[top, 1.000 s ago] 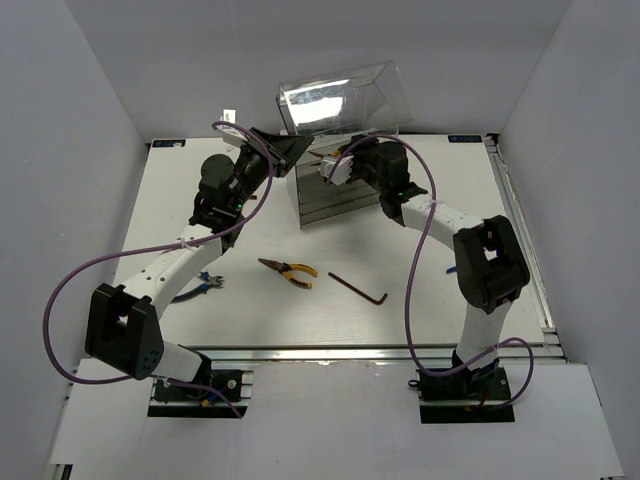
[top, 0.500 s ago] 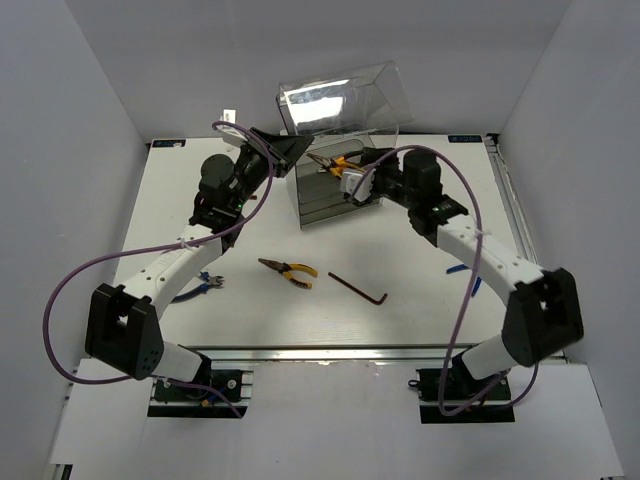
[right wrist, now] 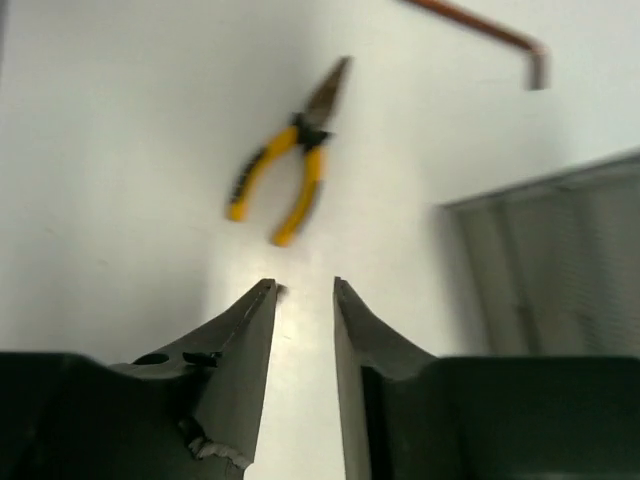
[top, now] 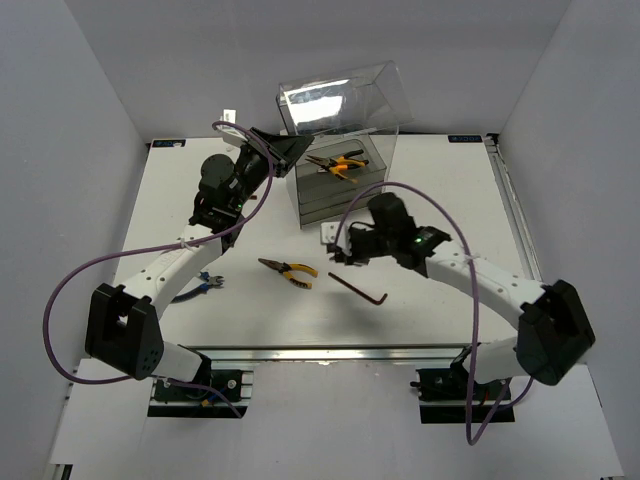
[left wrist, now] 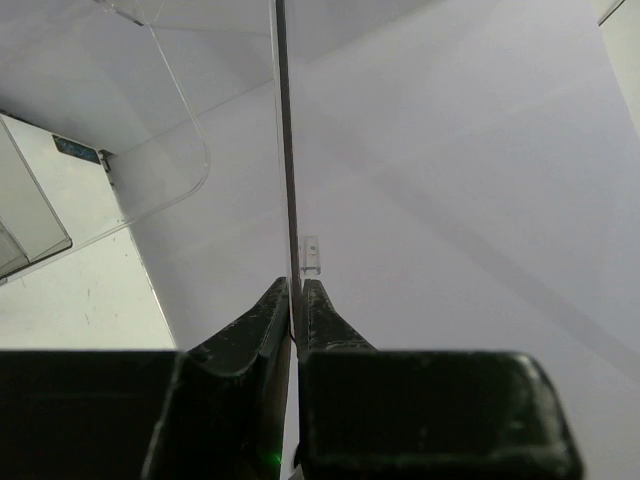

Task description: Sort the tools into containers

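Note:
The clear smoky cabinet (top: pixel 340 190) stands at the back middle with its transparent top (top: pixel 340 95) lifted. My left gripper (top: pixel 272 150) is shut on the edge of that top, seen in the left wrist view as a thin clear panel (left wrist: pixel 287 180) between the fingers (left wrist: pixel 296 300). Orange-handled pliers (top: pixel 338 163) lie in the open top compartment. Yellow-handled pliers (top: pixel 288 270) and a dark hex key (top: pixel 358 287) lie on the table. My right gripper (top: pixel 335 246) is open and empty above the table, just behind the yellow pliers (right wrist: pixel 285 165); its jaws (right wrist: pixel 305 290) point at them.
A blue-handled tool (top: pixel 208 283) lies partly under my left forearm. The hex key (right wrist: pixel 480 25) shows at the top right of the right wrist view. A grey ribbed strip (right wrist: pixel 560 250) fills that view's right side. White walls close in the table's sides and back.
My right gripper has left the cabinet's top, where the orange pliers now lie, and swung down and nearer over the table toward the yellow pliers. The left arm has not moved.

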`<action>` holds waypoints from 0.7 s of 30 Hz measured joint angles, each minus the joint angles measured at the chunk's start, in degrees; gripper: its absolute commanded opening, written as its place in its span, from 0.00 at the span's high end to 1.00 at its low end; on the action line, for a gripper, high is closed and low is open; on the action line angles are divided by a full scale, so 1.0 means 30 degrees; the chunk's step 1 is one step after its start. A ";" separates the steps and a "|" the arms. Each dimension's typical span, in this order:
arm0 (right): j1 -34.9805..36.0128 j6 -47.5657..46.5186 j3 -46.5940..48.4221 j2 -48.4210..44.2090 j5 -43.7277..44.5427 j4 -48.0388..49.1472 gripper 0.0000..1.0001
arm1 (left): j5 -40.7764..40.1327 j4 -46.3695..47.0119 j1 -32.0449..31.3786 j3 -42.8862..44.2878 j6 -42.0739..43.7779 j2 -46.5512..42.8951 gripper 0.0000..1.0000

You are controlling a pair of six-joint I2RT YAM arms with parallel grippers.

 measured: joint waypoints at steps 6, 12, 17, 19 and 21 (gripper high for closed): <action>0.2280 0.4211 0.0605 0.4408 0.1851 -0.0423 0.41 | 0.0000 -0.0022 0.0000 -0.0007 0.0007 -0.0022 0.84; 0.2397 0.6397 0.3337 0.8684 0.3424 -0.1005 0.36 | -0.0044 -0.0313 0.0000 -0.0168 0.0095 -0.0328 0.84; 0.2426 0.7096 0.4750 0.9755 0.4226 -0.0947 0.38 | -0.0066 -0.0474 0.0000 -0.0233 0.0153 -0.0532 0.84; 0.2477 0.7249 0.4903 0.9843 0.4452 -0.0852 0.39 | -0.0080 -0.0554 0.0000 -0.0233 0.0153 -0.0576 0.84; 0.2535 0.7490 0.5107 1.0112 0.4634 -0.0685 0.41 | -0.0095 -0.0597 0.0000 -0.0233 0.0153 -0.0605 0.84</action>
